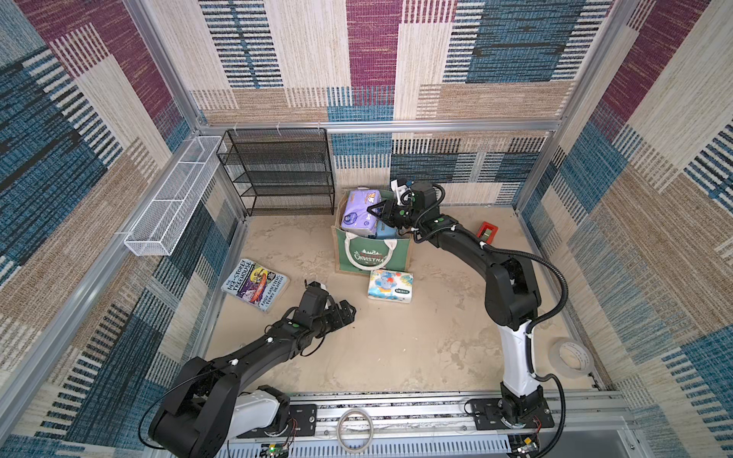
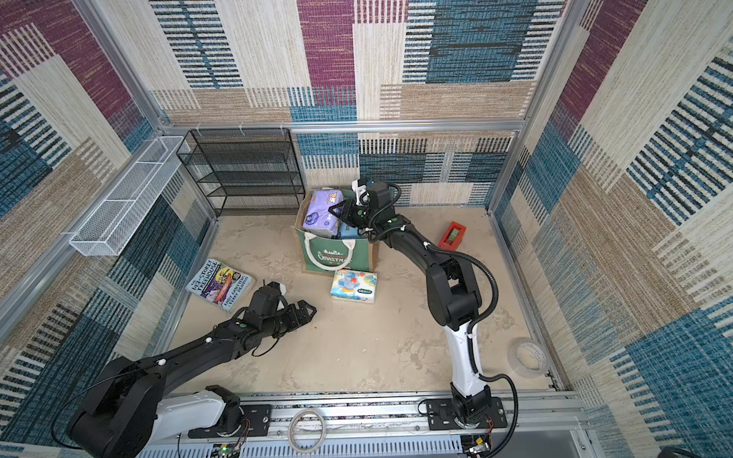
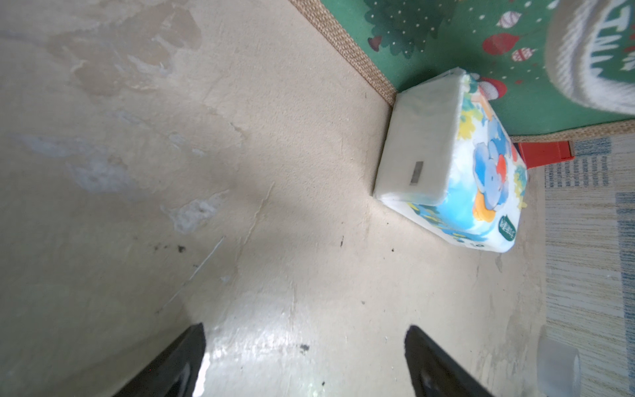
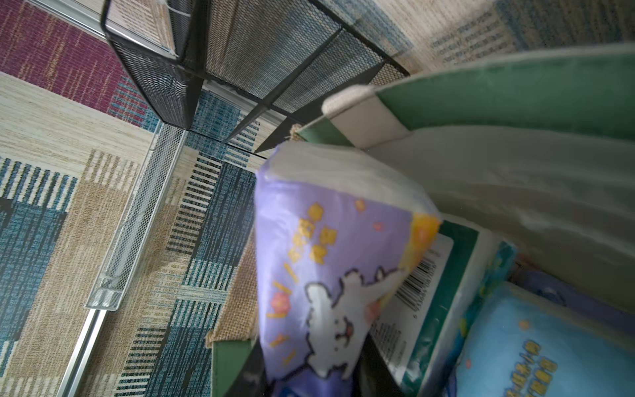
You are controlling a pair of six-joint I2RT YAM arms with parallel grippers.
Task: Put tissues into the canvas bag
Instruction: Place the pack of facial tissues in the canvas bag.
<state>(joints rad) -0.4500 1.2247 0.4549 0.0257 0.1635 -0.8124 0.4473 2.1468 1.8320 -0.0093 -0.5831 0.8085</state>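
Lilac film, glossy and a little crumpled, printed with a white lamb and small orange squares, wraps the lilac pack that the right tool has its jaws clamped on. The pack hangs tilted over the mouth of the canvas bag, riding above the rim, with its far end close to the bag's corner nearest the black mesh shelf. Below it the bag already looks crowded: a green-and-white pack stands on edge and a light blue pack lies beside it. The likeliest trouble from here is a release made too high or too near that corner. With so little room beneath, the slippery pack could settle on the others, tip over the rim and slide out onto the bench. Pushing it down hard could also shove the soft-sided bag or fold its wall inward. The elephant pack lies flat on the bench, right against the bag's green front. It is white with a blue cartoon elephant and a plain white end — soft-edged and squashy by the look of it. The left tool hovers low over the bench, well short of that pack, its jaws wide apart and holding nothing.
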